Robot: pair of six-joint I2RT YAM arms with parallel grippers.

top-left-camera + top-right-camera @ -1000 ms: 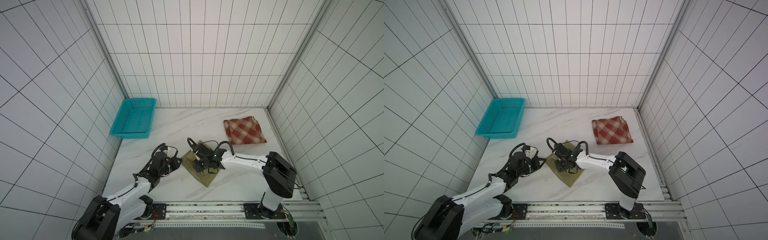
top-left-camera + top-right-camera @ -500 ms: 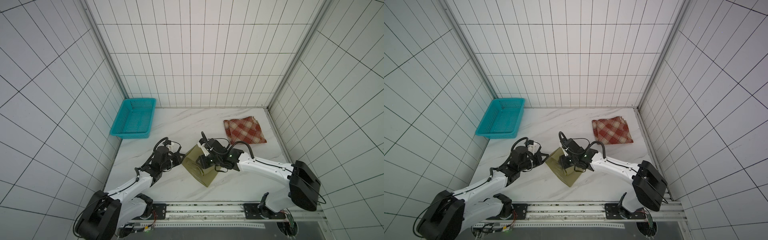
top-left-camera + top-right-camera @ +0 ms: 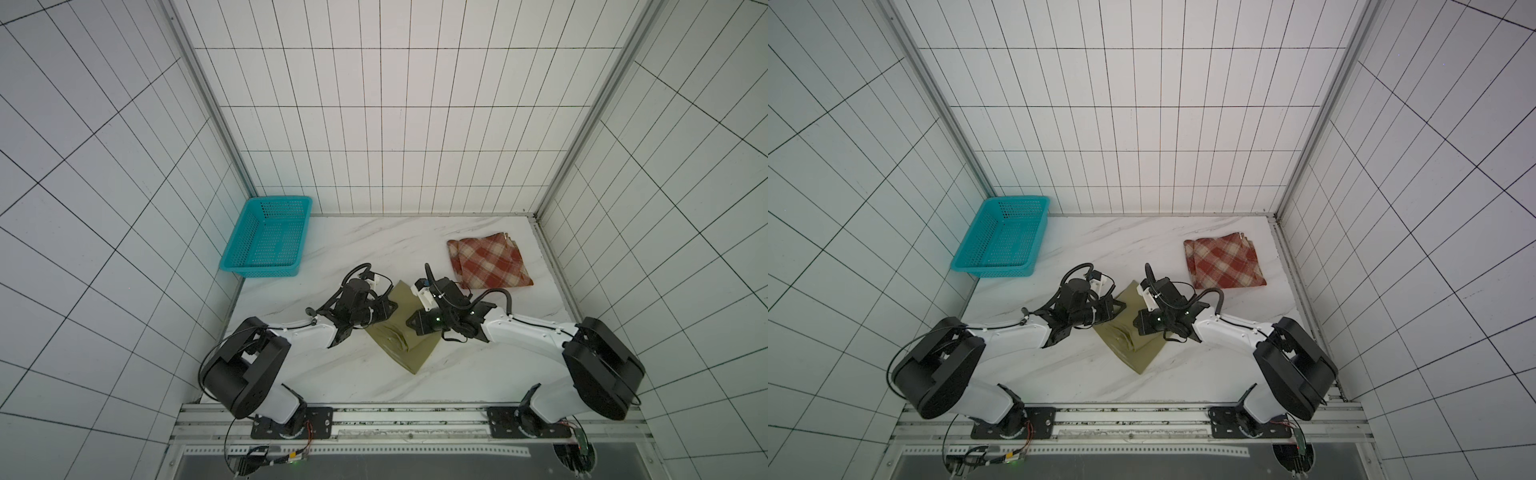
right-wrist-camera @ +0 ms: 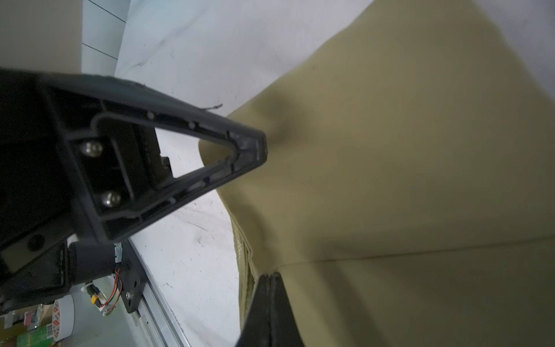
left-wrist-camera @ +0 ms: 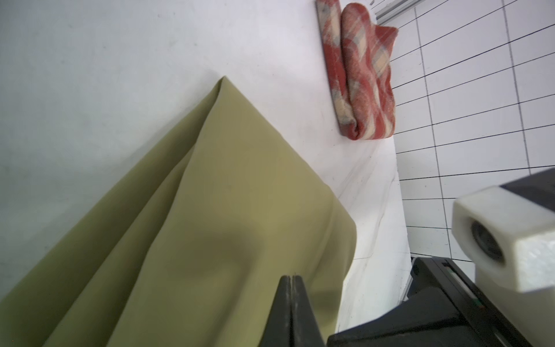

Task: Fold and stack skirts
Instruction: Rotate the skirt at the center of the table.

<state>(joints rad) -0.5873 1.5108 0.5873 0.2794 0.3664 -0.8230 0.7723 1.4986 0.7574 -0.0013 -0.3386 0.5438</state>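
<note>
The olive skirt [image 3: 405, 349] [image 3: 1133, 347] lies folded and rumpled at the middle of the table. At its left edge my left gripper [image 3: 394, 308] [image 5: 291, 278] is shut, its tip over the cloth [image 4: 405, 150]. Opposite it my right gripper [image 3: 410, 324] [image 4: 270, 275] is shut on a fold by the skirt's layered edge. The two grippers stand a short way apart. The plaid skirt [image 3: 488, 264] [image 3: 1223, 262] [image 5: 363, 75] lies folded at the back right, away from both grippers.
A teal basket [image 3: 266, 245] [image 3: 1000, 239] stands at the back left against the wall. Tiled walls close the table on three sides. A metal rail [image 3: 407, 415] runs along the front edge. Bare marble table [image 3: 374, 249] lies between basket and plaid skirt.
My right gripper's jaws have closed onto the olive skirt, and its arm has swung out to the right. The left gripper has edged right along the skirt's edge, still shut.
</note>
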